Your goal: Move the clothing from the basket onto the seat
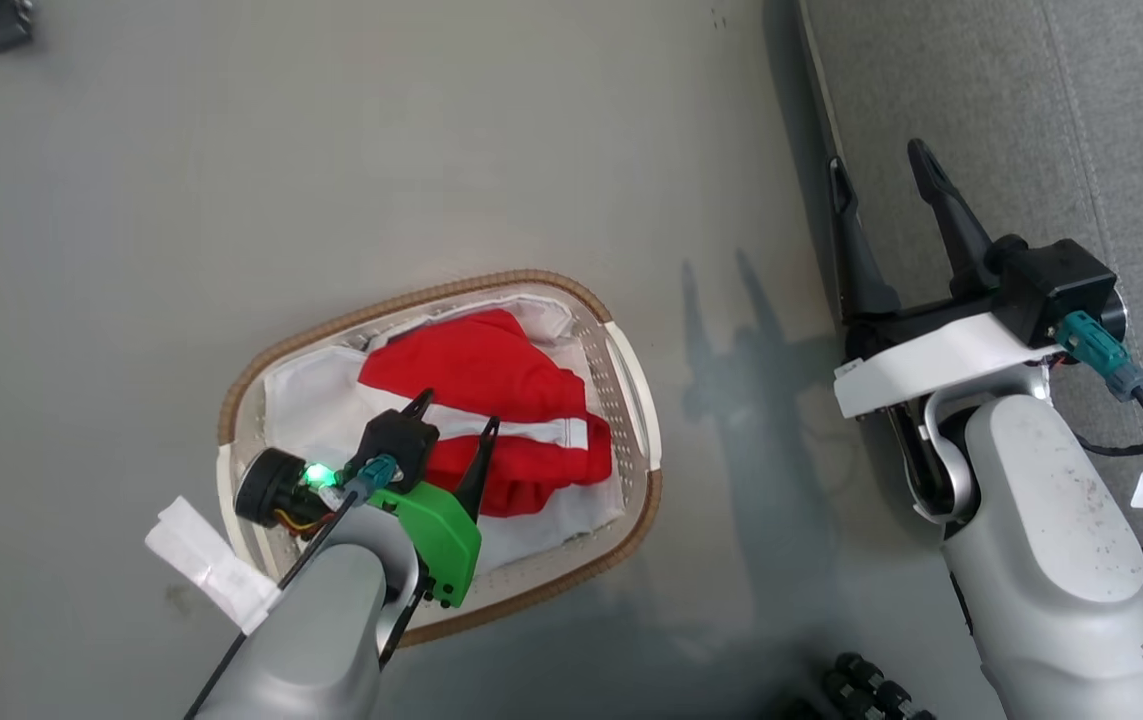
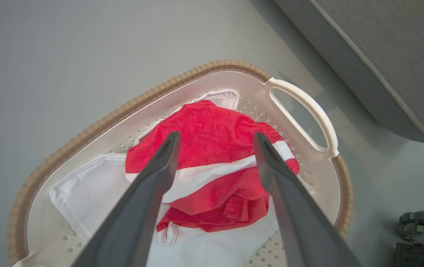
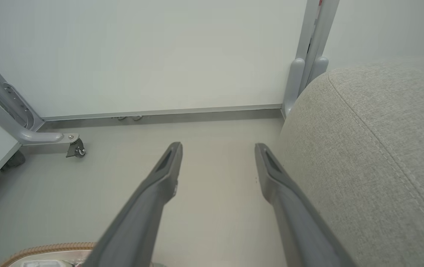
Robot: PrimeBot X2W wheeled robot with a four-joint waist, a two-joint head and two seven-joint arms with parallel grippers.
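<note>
The clothing lies in the basket, left of the seat.

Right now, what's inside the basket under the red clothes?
A white liner sheet lies under the red clothing in the basket, spreading out past it. Anything beneath the pile's middle is covered, so I cannot tell.

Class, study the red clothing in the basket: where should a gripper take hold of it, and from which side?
Probably the bunched folds of the clothing beside its white stripe, from straight above: the fabric heaps up there, and the basket walls bar a sideways approach. The open left gripper hangs over it.
</note>
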